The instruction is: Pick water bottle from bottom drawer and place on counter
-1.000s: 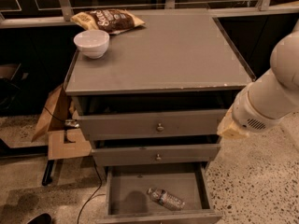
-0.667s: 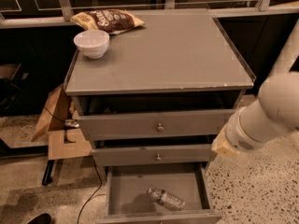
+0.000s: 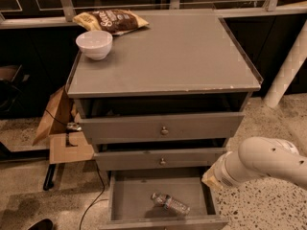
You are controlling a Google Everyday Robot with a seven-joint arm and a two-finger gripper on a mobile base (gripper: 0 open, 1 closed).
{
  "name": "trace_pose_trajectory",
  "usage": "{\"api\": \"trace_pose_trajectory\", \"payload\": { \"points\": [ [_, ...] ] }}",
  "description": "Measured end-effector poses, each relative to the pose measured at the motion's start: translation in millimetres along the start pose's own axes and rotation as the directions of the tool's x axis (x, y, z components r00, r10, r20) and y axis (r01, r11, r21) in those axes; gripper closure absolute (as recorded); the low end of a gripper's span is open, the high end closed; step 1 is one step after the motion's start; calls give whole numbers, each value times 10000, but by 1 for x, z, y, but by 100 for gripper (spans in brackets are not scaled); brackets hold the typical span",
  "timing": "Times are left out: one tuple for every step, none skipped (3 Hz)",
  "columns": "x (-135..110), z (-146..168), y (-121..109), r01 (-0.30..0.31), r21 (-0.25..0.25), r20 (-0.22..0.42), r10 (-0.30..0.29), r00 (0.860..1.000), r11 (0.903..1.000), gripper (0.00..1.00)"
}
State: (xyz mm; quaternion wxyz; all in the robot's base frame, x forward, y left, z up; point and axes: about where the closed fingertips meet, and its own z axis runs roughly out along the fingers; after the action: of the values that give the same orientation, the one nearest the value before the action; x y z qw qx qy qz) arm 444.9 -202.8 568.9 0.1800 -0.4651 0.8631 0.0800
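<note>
The water bottle [image 3: 170, 203] lies on its side on the bare floor of the bottom drawer [image 3: 132, 198], which is pulled open. It is clear with a dark label band. My white arm comes in from the lower right. Its gripper [image 3: 210, 178] hangs at the drawer's right edge, just above and to the right of the bottle and apart from it. The counter [image 3: 172, 56] is the flat grey cabinet top above.
A white bowl [image 3: 94, 43] and a chip bag [image 3: 110, 20] sit at the counter's back left. Two upper drawers with round knobs [image 3: 164, 130] stand slightly ajar. Cardboard pieces [image 3: 60, 128] and a cable lie left of the cabinet. A white post [image 3: 288, 71] stands at right.
My arm has dropped from beside the upper drawers down to the level of the bottom drawer's right edge. The bottle has not moved.
</note>
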Motion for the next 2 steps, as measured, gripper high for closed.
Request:
{"api": "trace_pose_trajectory", "payload": {
  "points": [
    [0,0,0,1,1,1,-1,10000,10000,100],
    [7,9,-5,122,143,123,-124,9998,9998,100]
  ]
}}
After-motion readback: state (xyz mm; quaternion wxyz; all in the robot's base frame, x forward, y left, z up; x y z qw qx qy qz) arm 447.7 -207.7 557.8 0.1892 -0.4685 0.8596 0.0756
